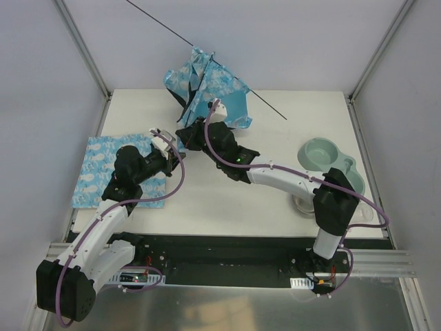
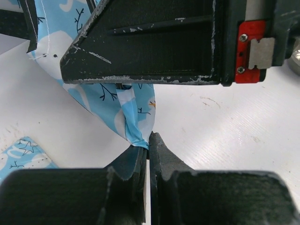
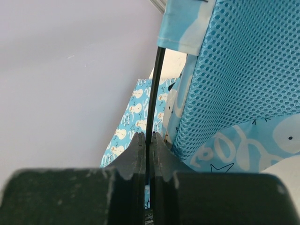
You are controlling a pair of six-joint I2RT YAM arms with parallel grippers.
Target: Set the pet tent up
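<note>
The pet tent (image 1: 210, 93) is a crumpled heap of blue cloud-print fabric at the back middle of the table, partly lifted. One thin black pole (image 1: 165, 25) runs through it and sticks out to the upper left and right. My left gripper (image 1: 176, 146) is at its lower left corner. In the left wrist view it (image 2: 148, 140) is shut on a folded corner of the tent fabric (image 2: 133, 122). My right gripper (image 1: 187, 132) is just beside it, shut (image 3: 149, 137) on a black pole (image 3: 155, 84) next to the tent's blue mesh panel (image 3: 243, 70).
A flat mat (image 1: 103, 172) of the same blue print lies on the table's left side under my left arm. A green double pet bowl (image 1: 331, 162) stands at the right. Grey walls enclose the table on three sides.
</note>
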